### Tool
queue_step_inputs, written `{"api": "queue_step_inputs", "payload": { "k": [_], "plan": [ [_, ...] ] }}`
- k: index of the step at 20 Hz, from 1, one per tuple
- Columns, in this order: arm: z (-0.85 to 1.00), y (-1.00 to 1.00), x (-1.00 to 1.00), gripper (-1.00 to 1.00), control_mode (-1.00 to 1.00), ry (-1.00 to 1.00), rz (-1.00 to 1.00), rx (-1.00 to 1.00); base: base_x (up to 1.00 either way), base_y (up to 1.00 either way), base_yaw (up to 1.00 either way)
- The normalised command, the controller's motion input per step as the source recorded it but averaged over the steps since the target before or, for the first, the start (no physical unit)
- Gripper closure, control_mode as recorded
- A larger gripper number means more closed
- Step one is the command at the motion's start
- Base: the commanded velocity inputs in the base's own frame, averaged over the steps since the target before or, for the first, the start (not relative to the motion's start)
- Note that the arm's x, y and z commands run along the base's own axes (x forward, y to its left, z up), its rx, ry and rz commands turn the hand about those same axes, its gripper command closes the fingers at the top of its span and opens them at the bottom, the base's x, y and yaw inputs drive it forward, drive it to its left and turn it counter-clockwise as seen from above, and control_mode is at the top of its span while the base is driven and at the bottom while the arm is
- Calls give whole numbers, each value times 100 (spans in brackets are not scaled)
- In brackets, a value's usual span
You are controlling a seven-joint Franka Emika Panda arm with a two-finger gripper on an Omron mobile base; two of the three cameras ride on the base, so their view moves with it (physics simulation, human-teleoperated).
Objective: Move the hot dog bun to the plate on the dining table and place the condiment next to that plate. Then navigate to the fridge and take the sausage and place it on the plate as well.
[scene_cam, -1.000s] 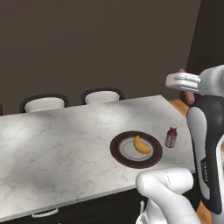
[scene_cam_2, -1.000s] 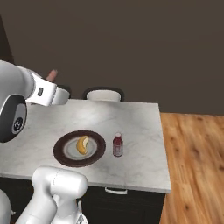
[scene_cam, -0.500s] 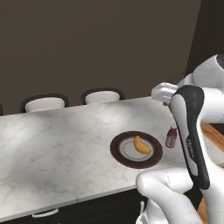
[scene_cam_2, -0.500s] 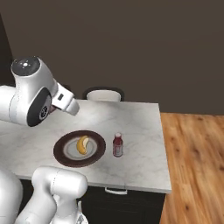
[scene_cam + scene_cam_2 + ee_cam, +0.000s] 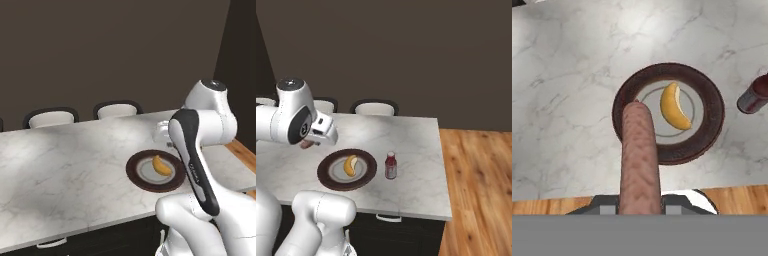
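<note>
The slim reddish-pink sausage stands out from my gripper, which is shut on it, high above the dining table. Its free end lies over the near-left rim of the dark-rimmed plate. The yellow hot dog bun lies in the plate's pale centre. The red condiment stands just right of the plate. In the right base view my gripper hangs left of the plate, with the bun and condiment beyond. In the left base view my arm hides the condiment beside the plate and bun.
Two white-seated chairs stand along the table's far side against a dark wall. Wooden floor runs past the table's right end. The marble top stretches bare to the left of the plate.
My arm has folded and brought the hand down from high over the table's far side to still well above the table, short of the plate, the sausage still held. Plate, bun and condiment have stayed put.
</note>
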Motion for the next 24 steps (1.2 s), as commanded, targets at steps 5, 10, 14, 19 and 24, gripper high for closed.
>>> {"api": "queue_step_inputs", "payload": {
  "k": [5,10,14,19,24],
  "plan": [
    [-70,27,0,100,-100,6,20,-15,0,0,0],
    [-54,-1,20,100,-100,4,16,-3,0,0,0],
    [-44,-9,31,100,-100,2,12,0,0,0,0],
    [-47,0,45,100,-100,7,7,0,0,0,0],
    [-43,0,49,100,-100,5,1,0,0,0,0]
  ]
}}
